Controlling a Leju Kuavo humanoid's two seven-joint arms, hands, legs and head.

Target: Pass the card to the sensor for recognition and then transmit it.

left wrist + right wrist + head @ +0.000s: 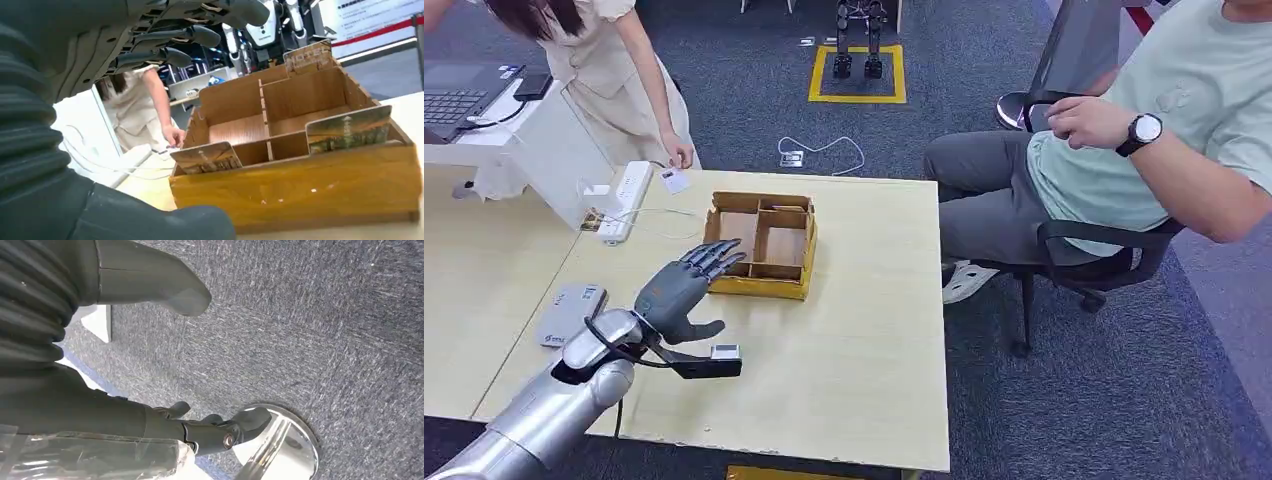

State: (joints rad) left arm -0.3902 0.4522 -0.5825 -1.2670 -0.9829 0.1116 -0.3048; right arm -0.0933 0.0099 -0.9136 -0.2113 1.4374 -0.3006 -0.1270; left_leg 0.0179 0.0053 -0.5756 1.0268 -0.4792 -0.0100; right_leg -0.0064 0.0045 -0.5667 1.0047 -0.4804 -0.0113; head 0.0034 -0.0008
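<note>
Reaching over the table (pixel 864 330) toward the wooden box (pixel 762 245), I judged the pick would go best if I lowered my left hand (pixel 686 285), fingers spread and holding nothing, squarely onto one card edge and pinched it without tipping the box. My right hand (pixel 150 385) hung over the carpet, empty and loosely open. The nearest card (pixel 207 157) stood upright in the box's front compartment, just beyond and below my fingertips (pixel 197 36), not yet touched.
</note>
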